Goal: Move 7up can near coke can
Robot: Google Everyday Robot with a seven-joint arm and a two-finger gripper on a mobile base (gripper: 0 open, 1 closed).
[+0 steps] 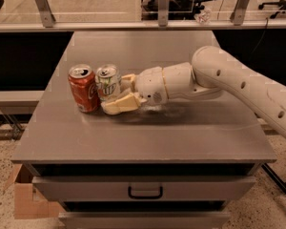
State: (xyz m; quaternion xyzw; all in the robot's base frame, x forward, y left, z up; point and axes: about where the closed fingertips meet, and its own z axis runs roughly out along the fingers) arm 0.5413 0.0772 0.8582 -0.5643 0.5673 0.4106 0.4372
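The 7up can [108,82], silver-white with a green logo, stands upright on the grey table [143,132], touching or almost touching the red coke can [83,88] on its left. My gripper [119,92] reaches in from the right on a white arm [238,82]. Its cream fingers [121,104] sit on either side of the 7up can, one in front and one behind, opening around it.
A drawer with a black handle [145,192] sits under the table's front edge. A cardboard box [26,199] lies on the floor at the lower left. A metal railing [143,25] runs behind the table.
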